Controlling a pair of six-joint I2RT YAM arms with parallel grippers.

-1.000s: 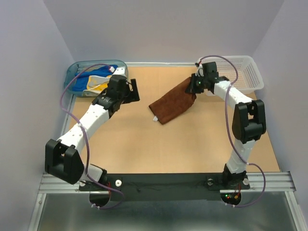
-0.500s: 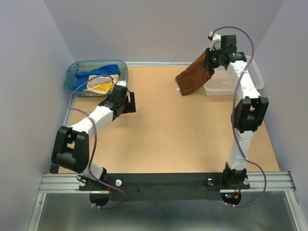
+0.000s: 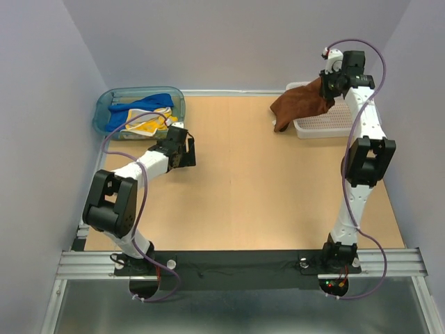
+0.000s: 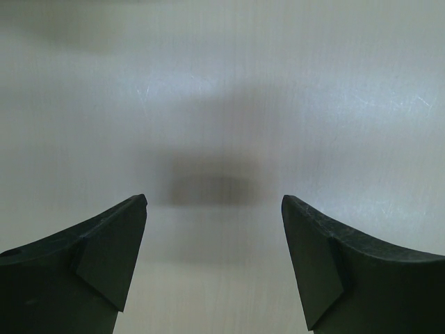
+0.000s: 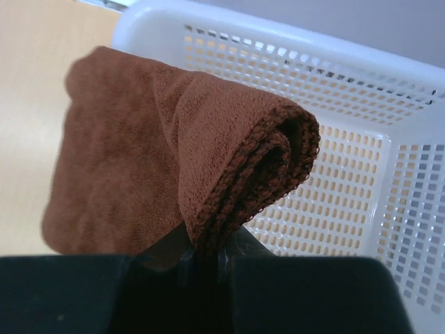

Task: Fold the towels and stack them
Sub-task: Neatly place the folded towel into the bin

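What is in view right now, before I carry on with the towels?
rust-brown towel: one, rust-brown, hanging bunched from the right gripper at the white basket's left edge
blue towel: one, bright blue, crumpled in the teal tub
yellow towel: one, yellow with white pattern, in the tub beside the blue one
teal tub: one, see-through teal, far left of the table
white basket: one, white mesh, far right of the table
table: one, tan wood
left gripper: one, black, open and empty, over bare table near the tub
right gripper: one, black, shut on the rust-brown towel
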